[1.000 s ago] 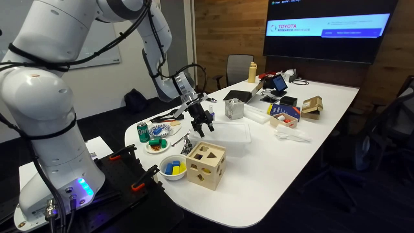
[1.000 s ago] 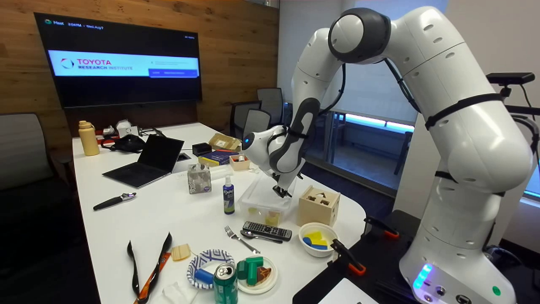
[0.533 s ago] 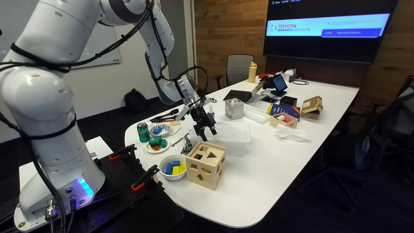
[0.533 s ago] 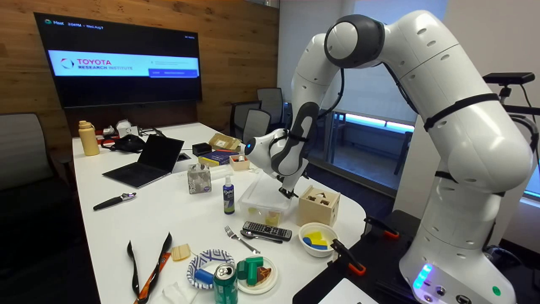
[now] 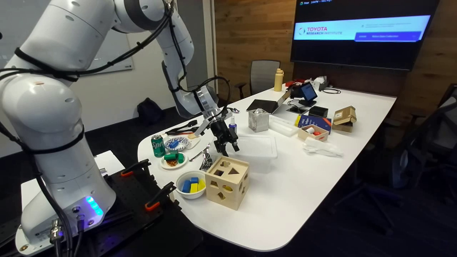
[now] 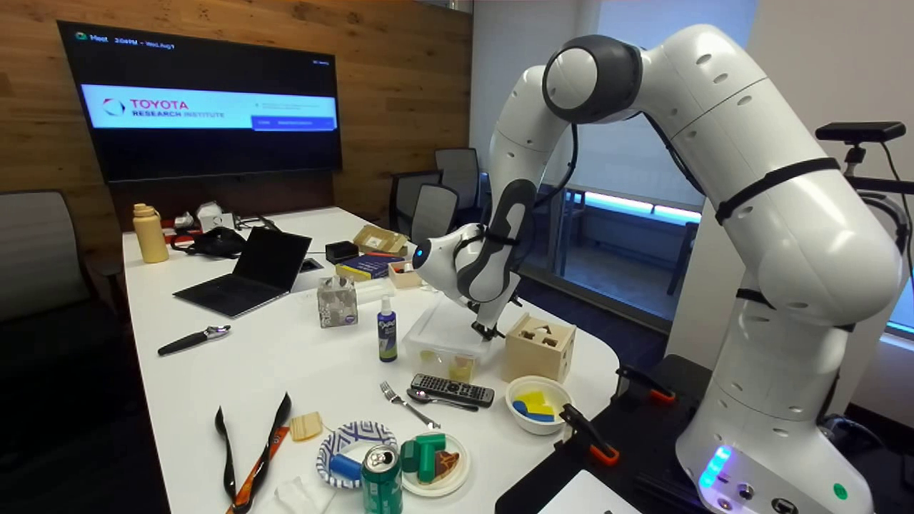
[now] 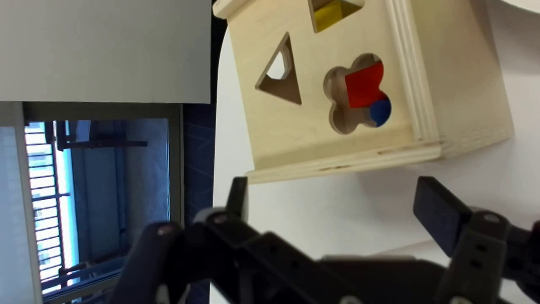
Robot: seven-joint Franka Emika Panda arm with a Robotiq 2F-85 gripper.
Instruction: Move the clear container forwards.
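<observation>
The clear container (image 5: 256, 145) is a low lidded plastic box on the white table, and it shows in both exterior views (image 6: 443, 341). Yellow shapes show through its side. My gripper (image 5: 230, 150) is open and empty, at the container's near end, between it and the wooden shape-sorter cube (image 5: 227, 182). It also shows small in an exterior view (image 6: 488, 330). In the wrist view, the fingers (image 7: 337, 200) are wide apart with white surface between them. I cannot tell whether a finger touches the container. The cube (image 7: 312, 122) lies just beyond the fingertips.
A white bowl of blocks (image 6: 539, 421) stands by the cube. A remote (image 6: 453, 390), spoon and fork lie along the container's side. A blue spray bottle (image 6: 387, 332) stands near it. A tissue box (image 5: 259, 120), a long clear tray (image 5: 282, 125) and a small wooden box (image 5: 313, 133) lie farther along.
My gripper has come down and back toward the cube, beside the container's near end. The fingers stay open. The container and other objects have not visibly moved.
</observation>
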